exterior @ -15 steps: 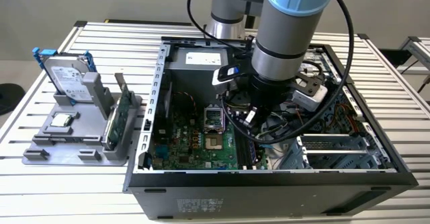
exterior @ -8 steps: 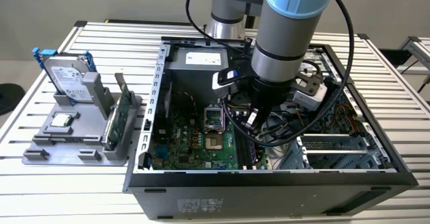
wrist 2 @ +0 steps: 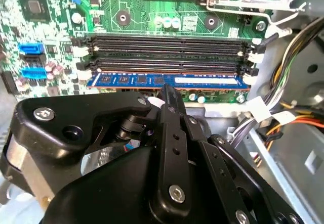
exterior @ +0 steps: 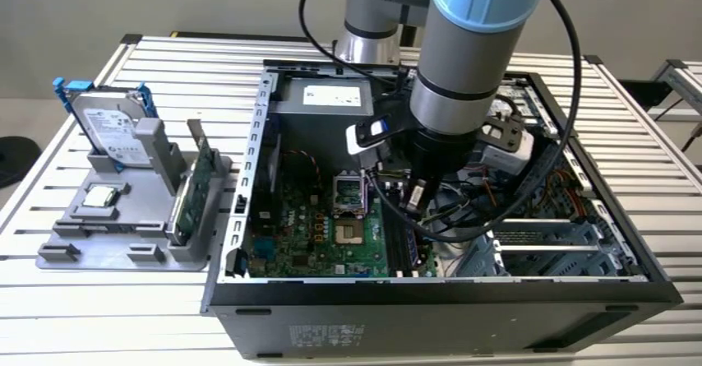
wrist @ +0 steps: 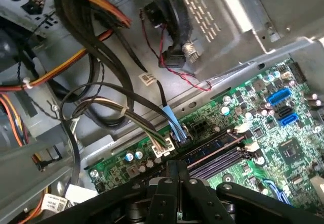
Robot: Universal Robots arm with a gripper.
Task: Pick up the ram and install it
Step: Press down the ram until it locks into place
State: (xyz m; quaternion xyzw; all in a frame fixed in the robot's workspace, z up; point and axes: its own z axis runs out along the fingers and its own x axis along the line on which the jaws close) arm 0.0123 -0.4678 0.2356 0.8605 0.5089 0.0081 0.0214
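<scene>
The ram (wrist 2: 212, 81) is a long, thin blue-green stick with a pale label. It stands on edge along the memory slot closest to my fingers, beside three bare black slots (wrist 2: 167, 44) on the green motherboard (exterior: 318, 226). My gripper (wrist 2: 166, 90) comes down onto the stick's middle with its black fingers drawn together on it. In the exterior view the gripper (exterior: 420, 206) reaches deep into the open computer case (exterior: 252, 177), next to the processor socket (exterior: 348, 193). In the first wrist view the fingertips (wrist: 170, 169) sit just before the slots (wrist: 217, 155).
Bundled cables (exterior: 482, 210) crowd the case on the exterior view's right of the gripper and hang close in the first wrist view (wrist: 91, 57). On the exterior view's left, a grey holder (exterior: 110, 234) carries a silver hard drive (exterior: 104, 123) and an upright green expansion card (exterior: 196, 185).
</scene>
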